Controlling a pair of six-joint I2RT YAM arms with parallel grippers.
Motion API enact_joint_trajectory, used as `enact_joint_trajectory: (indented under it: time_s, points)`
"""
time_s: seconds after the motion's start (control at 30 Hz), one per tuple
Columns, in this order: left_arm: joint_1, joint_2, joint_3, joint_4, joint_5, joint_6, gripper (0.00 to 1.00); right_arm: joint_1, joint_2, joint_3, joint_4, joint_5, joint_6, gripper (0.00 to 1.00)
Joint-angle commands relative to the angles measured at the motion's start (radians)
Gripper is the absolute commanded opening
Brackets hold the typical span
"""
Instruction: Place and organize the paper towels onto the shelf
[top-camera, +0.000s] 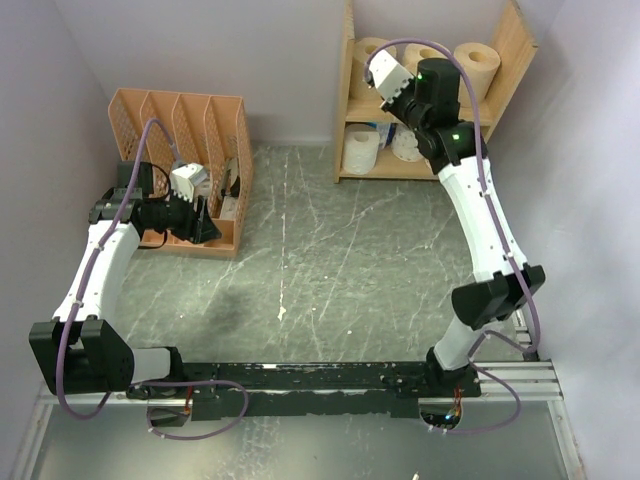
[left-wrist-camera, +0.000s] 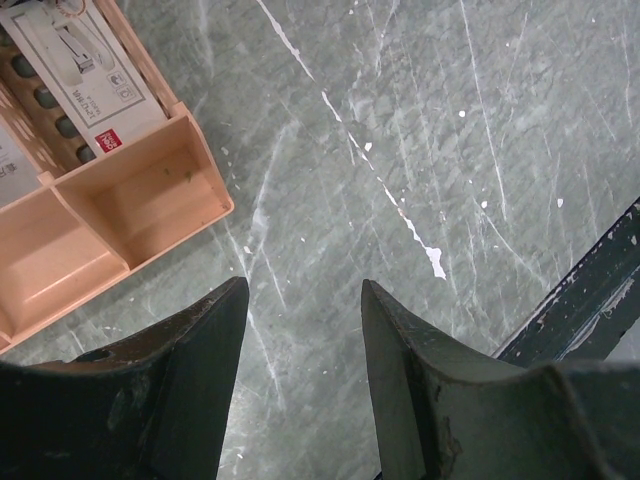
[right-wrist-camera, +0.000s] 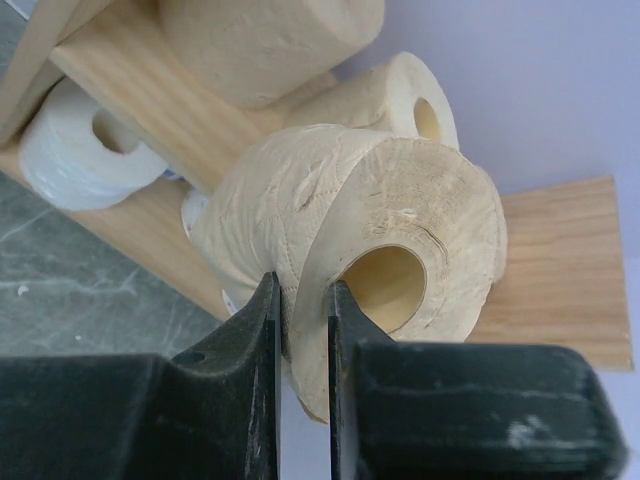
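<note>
My right gripper is shut on a tan-brown paper towel roll, pinching its wall with one finger inside the hollow core. It holds the roll in front of the light wood shelf. Three more tan rolls lie on the upper board and a white roll on the lower one. In the top view the shelf stands at the back right with tan rolls above and white rolls below; my right wrist hides the held roll. My left gripper is open and empty over the table.
An orange-pink file organizer stands at the back left, next to my left gripper; its slots hold boxed items. The grey-green marbled table lies between it and the shelf. A black rail runs along the near edge.
</note>
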Motion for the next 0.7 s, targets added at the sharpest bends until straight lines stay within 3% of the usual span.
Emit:
enact_joint_trajectory:
  time_s: [0.0, 0.2, 0.63, 0.67]
  points:
    - [0.008, -0.016, 0.022, 0.025, 0.036, -0.004, 0.60, -0.052, 0.075, 0.113, 0.001, -0.196, 0.002, 0.00]
    - [0.008, -0.023, 0.020, 0.029, 0.033, -0.005, 0.60, -0.057, 0.159, 0.168, 0.019, -0.214, 0.032, 0.00]
    - [0.008, -0.023, 0.020, 0.029, 0.026, -0.006, 0.60, -0.053, 0.299, 0.230, 0.180, -0.086, 0.039, 0.00]
    - [0.008, -0.023, 0.021, 0.030, 0.026, -0.007, 0.60, -0.052, 0.301, 0.220, 0.210, -0.068, 0.038, 0.05]
